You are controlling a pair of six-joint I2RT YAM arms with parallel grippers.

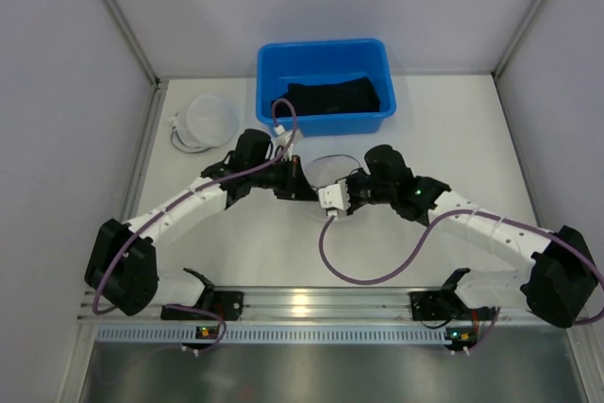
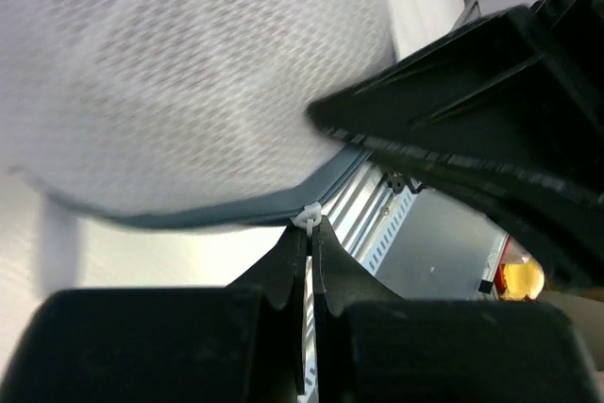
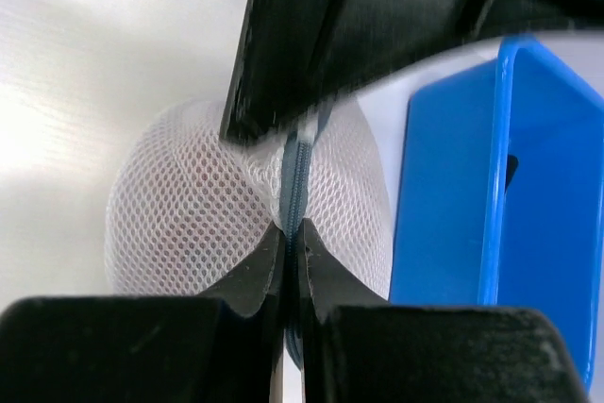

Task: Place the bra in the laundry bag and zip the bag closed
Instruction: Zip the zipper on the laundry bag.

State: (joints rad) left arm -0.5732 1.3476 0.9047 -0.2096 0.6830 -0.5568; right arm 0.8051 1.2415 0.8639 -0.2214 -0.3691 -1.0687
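Observation:
The laundry bag (image 2: 179, 73) is a white mesh pouch with a grey zipper (image 3: 294, 172), held up off the table between my two grippers. My left gripper (image 2: 309, 226) is shut on the small white zipper pull (image 2: 309, 217) at the bag's edge. My right gripper (image 3: 293, 231) is shut on the grey zipper band, with the mesh (image 3: 189, 214) bulging on both sides. In the top view the left gripper (image 1: 310, 188) and right gripper (image 1: 338, 197) meet tip to tip in front of the bin and cover most of the bag. The bra is hidden.
A blue plastic bin (image 1: 326, 56) with dark fabric (image 1: 335, 96) in it stands just behind the grippers; its wall (image 3: 472, 205) is close on the right. A white round object (image 1: 206, 120) lies at the back left. A purple cable (image 1: 368, 276) loops across the near table.

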